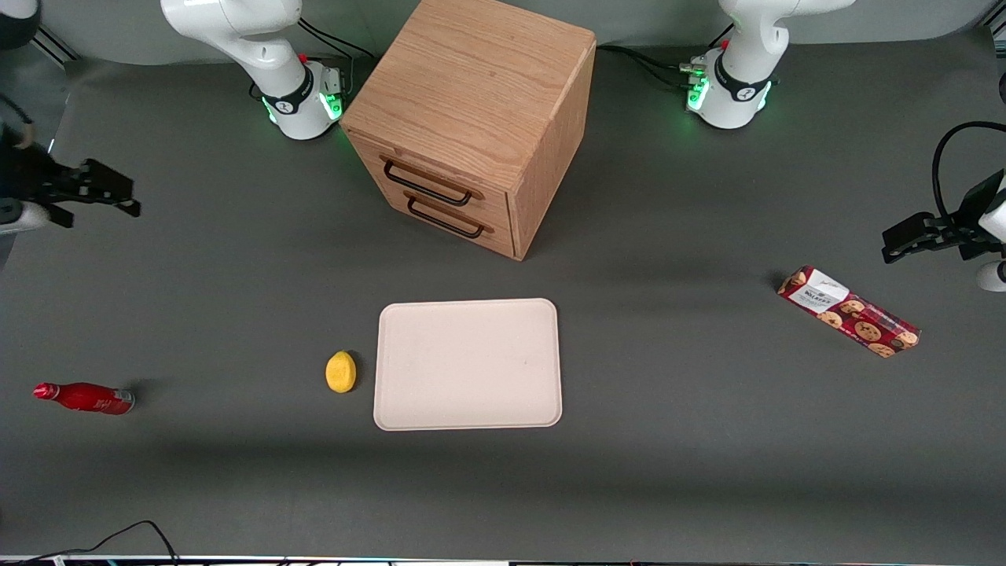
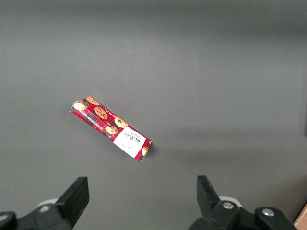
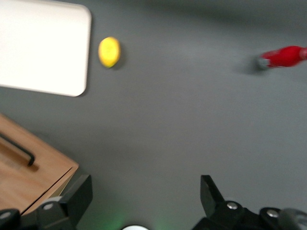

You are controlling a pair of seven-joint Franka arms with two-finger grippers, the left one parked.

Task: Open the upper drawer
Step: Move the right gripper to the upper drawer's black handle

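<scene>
A: Why does the light oak cabinet (image 1: pixel 471 118) sit angled between the arm bases?

B: So its shut upper drawer (image 1: pixel 431 182), thin dark bar handle, faces the working side. The black two-finger gripper (image 1: pixel 110 192) hangs well apart there, spread wide, empty.

- You had the upper drawer (image 1: pixel 435 185) in light oak with a straight grain, its bar handle dark.
- Your pincer (image 1: pixel 118 196), out near the working arm's end, was black.
- The tabletop (image 1: pixel 668 440) you worked over was plain dark grey.
- The tray (image 1: pixel 468 363) was cream, the lemon (image 1: pixel 340 372) yellow, the bottle (image 1: pixel 85 398) red.
- The cookie box (image 1: pixel 849 312) showed red tartan with brown cookies.
</scene>
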